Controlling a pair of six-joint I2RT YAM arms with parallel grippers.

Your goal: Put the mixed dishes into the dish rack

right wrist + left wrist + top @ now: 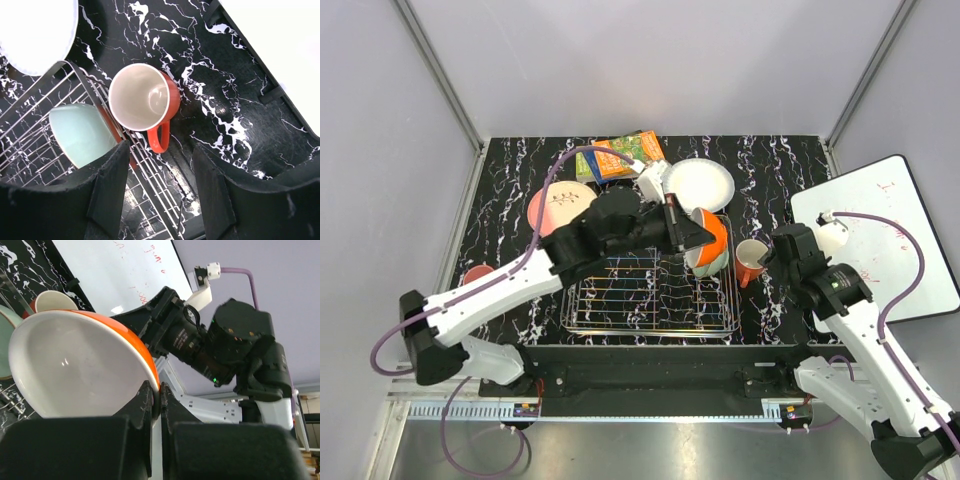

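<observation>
My left gripper (700, 238) is shut on the rim of the orange bowl with a white inside (718, 238), holding it tilted over the right end of the silver wire dish rack (620, 298). In the left wrist view the fingers (145, 400) pinch the bowl's rim (75, 365). The pale green bowl (708, 266) leans in the rack beside it. The orange-red mug (752, 260) stands upright just right of the rack. My right gripper (782, 250) is open above the mug (145, 97), empty (160, 185). The white plate (700, 183), pink-and-cream plate (560, 205) and pink cup (477, 273) sit on the table.
Colourful books (620, 155) lie at the back beside the white plate. A whiteboard (875, 235) lies at the table's right edge. The rack's right wall (105, 107) runs between the green bowl (82, 135) and the mug. Grey walls enclose the table.
</observation>
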